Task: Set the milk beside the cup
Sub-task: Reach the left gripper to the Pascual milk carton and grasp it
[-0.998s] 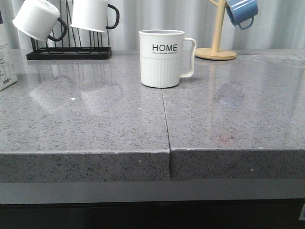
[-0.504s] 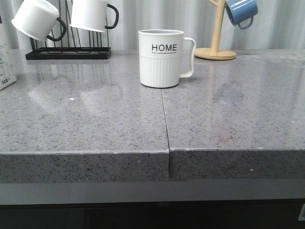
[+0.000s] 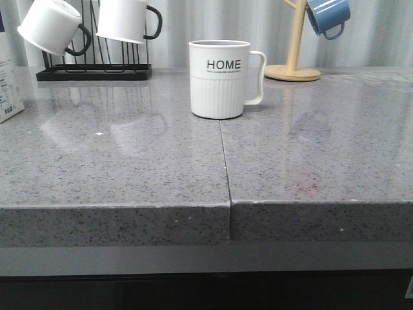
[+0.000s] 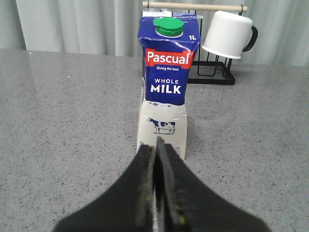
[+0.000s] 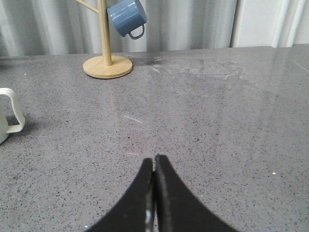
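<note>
Across the whole front view runs the grey speckled stone surface (image 3: 129,168), a seam down its middle and a thick front edge. At its far L edge, cut off by the frame, stands the milk (image 3: 9,90); only a white strip w/ small print shows there. From the left wrist cam it reads fully: carton upright, dark blue top w/ "Pascual WHOLE MILK", green cap, white lower part w/ a cow. It sits straight ahead of the left hand (image 4: 157,145), apart from it, not gripped. That hand's black fingers are pressed together, clenched on nothing.

Behind the carton is a black wire rack (image 3: 93,68) w/ two white mugs (image 3: 126,19) w/ black handles hung on it. The cup (image 3: 219,79), white, "HOME" in black, ribbed lower half, stands upright near the seam toward the back, handle to the R, well apart from the milk.

Far R at the back: a wooden mug tree (image 3: 293,61) carrying a blue mug (image 3: 328,16).

Right hand (image 5: 154,166) is over bare surface, fingers closed tight, empty; prob. hovering rather than touching, hard to tell from the cam angle. Cup handle just peeks in at that view's edge.
</note>
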You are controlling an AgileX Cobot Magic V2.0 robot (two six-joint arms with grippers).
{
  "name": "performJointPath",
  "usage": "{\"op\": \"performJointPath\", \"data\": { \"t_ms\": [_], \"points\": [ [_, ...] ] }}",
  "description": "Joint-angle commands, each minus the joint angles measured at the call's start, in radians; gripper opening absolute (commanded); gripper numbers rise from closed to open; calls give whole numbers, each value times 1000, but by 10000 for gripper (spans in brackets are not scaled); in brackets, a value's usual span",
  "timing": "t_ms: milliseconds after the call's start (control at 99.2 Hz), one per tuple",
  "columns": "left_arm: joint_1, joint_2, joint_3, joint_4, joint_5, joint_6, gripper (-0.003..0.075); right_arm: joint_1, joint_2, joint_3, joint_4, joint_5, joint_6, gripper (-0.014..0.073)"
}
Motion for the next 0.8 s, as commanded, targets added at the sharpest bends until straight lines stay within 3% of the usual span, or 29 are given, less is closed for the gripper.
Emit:
{"op": "performJointPath", "data": {
  "t_ms": [0, 302, 373, 464, 635, 705, 786],
  "points": [
    [2, 70, -76, -15, -50, -9, -21, 0, 5, -28, -10, -67, 1, -120],
    [2, 170, -92, -15, -52, -7, -19, 0, 5, -28, -10, -67, 1, -120],
    [2, 179, -92, -15, -52, 22, 14, 0, 5, -28, -10, -67, 1, -120],
    [2, 190, -92, -15, -50, 29, 165, 0, 5, -28, -10, -67, 1, -120],
    [2, 227, -92, -28, -63, 29, 610, 0, 5, -28, -10, -67, 1, -120],
    [2, 262, -92, -33, -80, 29, 699, 0, 5, -28, -10, -67, 1, -120],
    [2, 320, -92, -33, -117, 29, 695, 0, 5, -28, -10, -67, 1, -120]
  ]
}}
